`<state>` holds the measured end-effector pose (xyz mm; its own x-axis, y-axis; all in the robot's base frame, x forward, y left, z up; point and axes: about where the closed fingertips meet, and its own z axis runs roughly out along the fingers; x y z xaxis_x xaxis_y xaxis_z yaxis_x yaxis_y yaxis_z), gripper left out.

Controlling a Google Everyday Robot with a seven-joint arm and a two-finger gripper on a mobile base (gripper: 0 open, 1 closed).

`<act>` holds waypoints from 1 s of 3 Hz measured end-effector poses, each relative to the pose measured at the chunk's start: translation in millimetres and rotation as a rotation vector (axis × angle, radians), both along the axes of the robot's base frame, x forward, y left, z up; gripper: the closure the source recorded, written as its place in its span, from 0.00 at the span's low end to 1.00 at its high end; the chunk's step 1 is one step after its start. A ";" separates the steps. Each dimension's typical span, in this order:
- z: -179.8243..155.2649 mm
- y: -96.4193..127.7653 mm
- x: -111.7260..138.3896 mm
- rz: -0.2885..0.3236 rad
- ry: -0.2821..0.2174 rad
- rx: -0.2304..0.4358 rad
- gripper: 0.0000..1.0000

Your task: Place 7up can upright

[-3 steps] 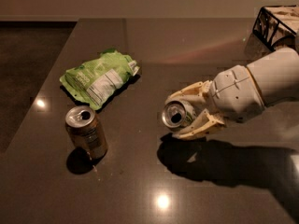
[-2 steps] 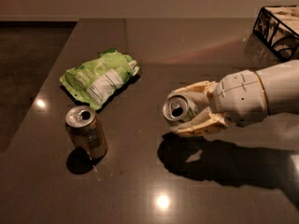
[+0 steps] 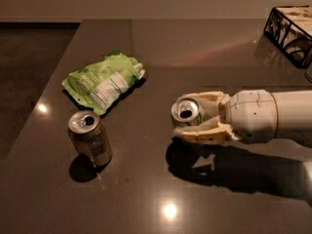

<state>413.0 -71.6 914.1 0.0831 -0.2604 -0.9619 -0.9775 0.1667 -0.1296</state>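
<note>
The 7up can (image 3: 187, 112) is held nearly upright above the dark table (image 3: 146, 189), its silver pull-tab top facing up toward the camera. My gripper (image 3: 199, 115) reaches in from the right and is shut on the can, one cream finger (image 3: 207, 97) above it and one below. Most of the can's body is hidden between the fingers. A shadow lies on the table under the gripper.
An orange-brown can (image 3: 90, 139) stands upright at the front left. A green snack bag (image 3: 104, 81) lies flat behind it. A black-and-white wire basket (image 3: 292, 33) sits at the far right corner. The table's left edge runs diagonally.
My gripper with the can has turned almost in place, and the arm now lies more level. The other can and the bag have not moved.
</note>
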 end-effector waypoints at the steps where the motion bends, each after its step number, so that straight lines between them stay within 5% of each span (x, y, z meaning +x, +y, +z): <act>1: -7.8 0.1 2.8 -0.035 0.027 0.079 1.00; 3: -12.6 1.6 5.6 -0.058 0.046 0.138 0.59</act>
